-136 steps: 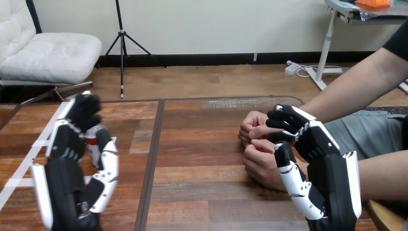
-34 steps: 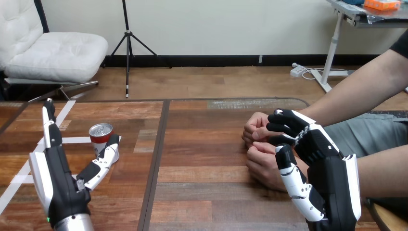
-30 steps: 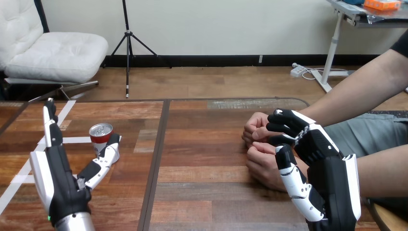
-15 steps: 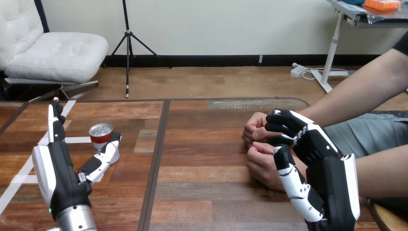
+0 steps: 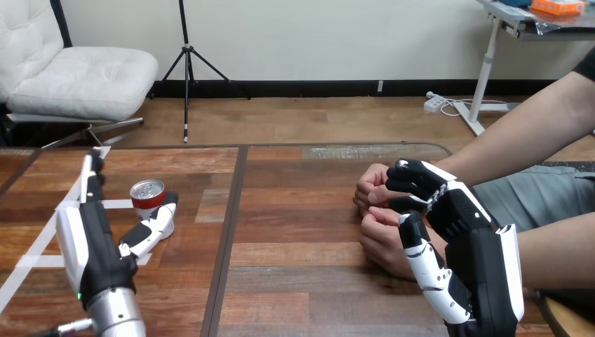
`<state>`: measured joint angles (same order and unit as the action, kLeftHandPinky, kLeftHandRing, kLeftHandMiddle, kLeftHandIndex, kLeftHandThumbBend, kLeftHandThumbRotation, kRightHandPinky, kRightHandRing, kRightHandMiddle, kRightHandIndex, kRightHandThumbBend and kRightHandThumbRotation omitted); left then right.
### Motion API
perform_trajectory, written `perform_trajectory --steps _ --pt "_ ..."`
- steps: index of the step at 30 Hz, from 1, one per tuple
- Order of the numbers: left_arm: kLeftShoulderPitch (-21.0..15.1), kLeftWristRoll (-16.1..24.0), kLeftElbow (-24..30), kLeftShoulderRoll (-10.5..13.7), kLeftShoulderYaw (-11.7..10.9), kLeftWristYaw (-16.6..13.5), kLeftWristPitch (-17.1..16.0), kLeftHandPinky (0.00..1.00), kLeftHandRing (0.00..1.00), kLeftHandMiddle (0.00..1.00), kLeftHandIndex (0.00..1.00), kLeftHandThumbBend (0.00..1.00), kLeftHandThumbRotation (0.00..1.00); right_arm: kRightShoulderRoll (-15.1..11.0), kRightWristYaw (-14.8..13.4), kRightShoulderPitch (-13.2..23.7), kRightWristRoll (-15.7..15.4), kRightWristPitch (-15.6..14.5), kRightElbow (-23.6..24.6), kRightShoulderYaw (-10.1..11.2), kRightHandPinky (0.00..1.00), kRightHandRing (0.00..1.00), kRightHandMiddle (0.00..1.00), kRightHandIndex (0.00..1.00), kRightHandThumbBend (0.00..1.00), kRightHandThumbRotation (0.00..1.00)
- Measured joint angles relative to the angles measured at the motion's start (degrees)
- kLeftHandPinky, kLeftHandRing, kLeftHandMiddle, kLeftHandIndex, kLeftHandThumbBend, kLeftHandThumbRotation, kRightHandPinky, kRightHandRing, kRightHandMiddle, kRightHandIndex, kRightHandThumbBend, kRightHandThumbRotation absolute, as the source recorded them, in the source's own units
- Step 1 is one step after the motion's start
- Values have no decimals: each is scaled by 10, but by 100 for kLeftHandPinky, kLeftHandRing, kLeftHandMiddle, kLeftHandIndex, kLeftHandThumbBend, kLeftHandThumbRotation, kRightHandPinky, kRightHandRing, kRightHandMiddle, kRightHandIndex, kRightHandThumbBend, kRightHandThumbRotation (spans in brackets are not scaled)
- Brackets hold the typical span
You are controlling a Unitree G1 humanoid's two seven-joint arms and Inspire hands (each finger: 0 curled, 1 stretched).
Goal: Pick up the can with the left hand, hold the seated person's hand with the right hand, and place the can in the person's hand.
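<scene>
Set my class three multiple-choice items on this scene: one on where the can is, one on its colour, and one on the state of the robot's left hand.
1. Where is the red metal can with a silver top?
A. On the left part of the wooden table, between the thumb and fingers of the left hand
B. Lifted above the table
C. At the table's right edge

2. What colour is the can's body?
A. Blue
B. Red
C. Green

3. How is the left hand?
A. Open, with straight fingers
B. Shut in a fist
C. Curled tight round the can

Answers:
1 A: the can stands upright on the wood, with the fingers to its left and the thumb at its near right.
2 B: its side is red under the silver top.
3 A: the fingers point straight ahead, and the thumb is spread.
</scene>
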<state>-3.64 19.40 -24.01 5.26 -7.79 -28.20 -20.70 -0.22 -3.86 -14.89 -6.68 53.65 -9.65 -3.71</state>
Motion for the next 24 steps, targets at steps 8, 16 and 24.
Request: perform_trajectory --steps 8,16,24 --pt "-22 -8 -33 9 1 8 4 78 88 90 89 70 7 0 0 1 -2 0 0 2 63 71 74 73 48 56" --pt "-41 -10 -61 15 1 9 14 76 87 89 88 71 7 0 -1 4 -7 0 -2 3 62 71 74 74 48 56" --pt "-57 -13 -88 17 1 12 17 75 87 89 88 71 6 -1 -1 11 -7 0 -4 3 63 72 74 74 48 56"
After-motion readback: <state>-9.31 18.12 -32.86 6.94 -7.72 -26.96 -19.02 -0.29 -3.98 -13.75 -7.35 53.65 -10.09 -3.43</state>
